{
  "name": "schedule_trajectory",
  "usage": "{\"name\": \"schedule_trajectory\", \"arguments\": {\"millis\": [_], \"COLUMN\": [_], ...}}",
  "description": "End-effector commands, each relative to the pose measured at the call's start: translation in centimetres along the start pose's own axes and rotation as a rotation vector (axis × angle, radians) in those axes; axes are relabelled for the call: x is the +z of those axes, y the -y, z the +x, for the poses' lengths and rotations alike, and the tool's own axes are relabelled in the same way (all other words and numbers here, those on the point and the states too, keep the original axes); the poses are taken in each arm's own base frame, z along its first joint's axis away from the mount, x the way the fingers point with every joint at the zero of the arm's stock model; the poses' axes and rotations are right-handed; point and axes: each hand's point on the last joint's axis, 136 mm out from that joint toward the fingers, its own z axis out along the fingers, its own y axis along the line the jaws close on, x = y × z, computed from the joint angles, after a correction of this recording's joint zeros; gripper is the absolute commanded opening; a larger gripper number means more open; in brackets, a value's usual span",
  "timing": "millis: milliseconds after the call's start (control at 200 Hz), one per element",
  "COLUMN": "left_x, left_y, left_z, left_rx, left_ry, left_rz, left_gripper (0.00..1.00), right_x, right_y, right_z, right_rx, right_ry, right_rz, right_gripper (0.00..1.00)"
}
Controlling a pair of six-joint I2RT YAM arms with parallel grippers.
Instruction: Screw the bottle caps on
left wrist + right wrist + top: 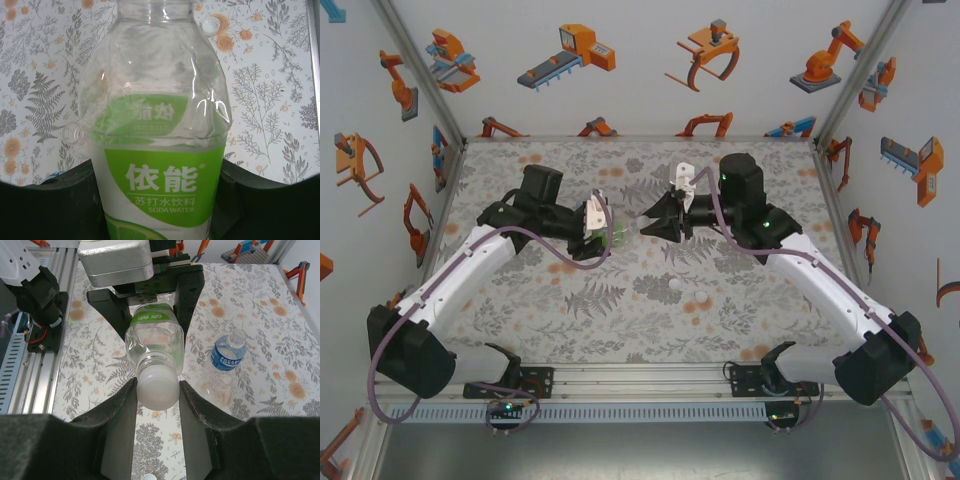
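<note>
The green-labelled bottle (165, 185) is tilted neck-up above the table, and my left gripper (160, 200) is shut on its body. From the right wrist the same bottle (152, 337) points its neck at the camera, with a white cap (157, 390) on its mouth. My right gripper (157, 392) is shut on that cap, one finger touching each side. From above, the left gripper (603, 232) and the right gripper (648, 224) meet at the bottle (618, 237) mid-table. The blue-label bottle (227, 352) and the clear bottle (220, 387) stand uncapped on the table beside them.
Two loose caps (673, 285) (701, 297) rest on the floral table cover in front of the grippers. One white cap (210, 25) shows past the held bottle's shoulder. The aluminium rail (640, 385) runs along the near edge, and patterned walls close in the sides.
</note>
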Motion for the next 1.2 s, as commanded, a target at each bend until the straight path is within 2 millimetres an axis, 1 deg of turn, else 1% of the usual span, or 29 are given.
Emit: {"name": "schedule_trajectory", "arguments": {"millis": [0,235,396,621,856,1041,1197], "left_x": [-0.5,-0.6,-0.5,-0.3,-0.2,0.0,0.1], "left_y": [-0.1,-0.3,-0.1,0.6,1.1,1.2,1.2], "left_z": [-2.6,-2.7,-2.7,-2.3,-2.1,-1.9,-1.8], "left_rx": [0.047,0.04,0.042,0.042,0.042,0.041,0.041], "left_ry": [0.103,0.108,0.11,0.085,0.067,0.059,0.052], "left_rz": [0.002,-0.002,0.009,0.045,0.075,0.087,0.099], "left_gripper": [0.0,0.0,0.0,0.0,0.0,0.0,0.0], "right_x": [0.4,0.3,0.4,0.3,0.8,0.9,1.0], "right_y": [-1.1,-1.9,-1.2,-1.0,-1.3,-1.2,-1.4], "right_z": [0.4,-0.5,-0.7,-1.1,-0.7,-1.0,-0.8], "right_rx": [0.004,-0.01,-0.016,-0.028,-0.039,-0.064,-0.074], "right_ry": [-0.012,0.025,0.034,0.028,-0.03,-0.047,-0.071], "right_rz": [-0.045,-0.092,-0.054,-0.036,-0.075,-0.075,-0.095], "right_gripper": [0.16,0.16,0.16,0.13,0.09,0.07,0.05]}}
